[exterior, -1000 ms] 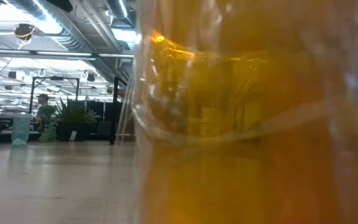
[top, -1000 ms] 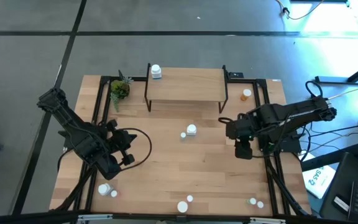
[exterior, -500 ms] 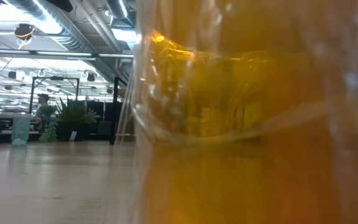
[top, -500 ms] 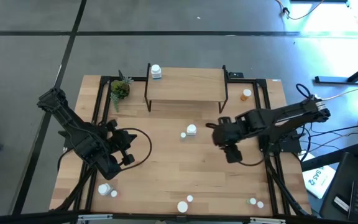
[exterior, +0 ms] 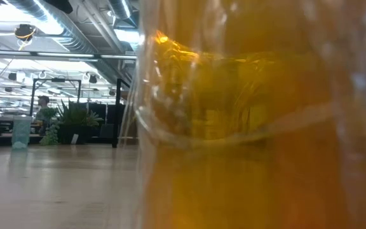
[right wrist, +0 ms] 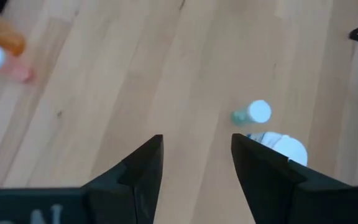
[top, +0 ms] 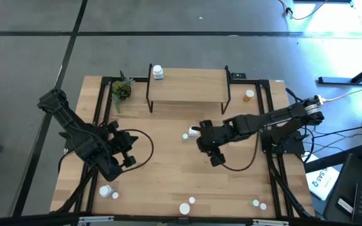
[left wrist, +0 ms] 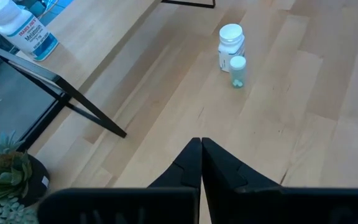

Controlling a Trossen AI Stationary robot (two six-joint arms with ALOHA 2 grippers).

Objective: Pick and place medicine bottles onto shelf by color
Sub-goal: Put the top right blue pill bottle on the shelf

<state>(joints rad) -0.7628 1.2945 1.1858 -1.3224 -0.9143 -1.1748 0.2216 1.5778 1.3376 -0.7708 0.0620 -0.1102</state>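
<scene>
A white medicine bottle (top: 194,130) and a tiny pale green one (top: 185,135) stand close together on the table's middle. My right gripper (top: 201,139) hovers open just to their right. Its wrist view shows the green bottle (right wrist: 253,113) and the white one (right wrist: 283,147) ahead of the open fingers (right wrist: 194,149), which touch nothing. My left gripper (top: 132,150) waits shut at the table's left, its fingers (left wrist: 201,149) together. The shelf (top: 187,88) stands at the far edge with one white bottle (top: 158,72) on its left end.
A potted plant (top: 120,91) sits left of the shelf and an orange bottle (top: 249,95) right of it. More bottles stand near the front edge (top: 106,190) (top: 185,208) (top: 259,204). An orange bottle (exterior: 259,127) close to the lens fills the low view.
My right gripper has gone toward the table's left and a little down, tipping downward and rolling, and now stands beside the two bottles in the middle. Its fingers stay open. The bottles have not moved.
</scene>
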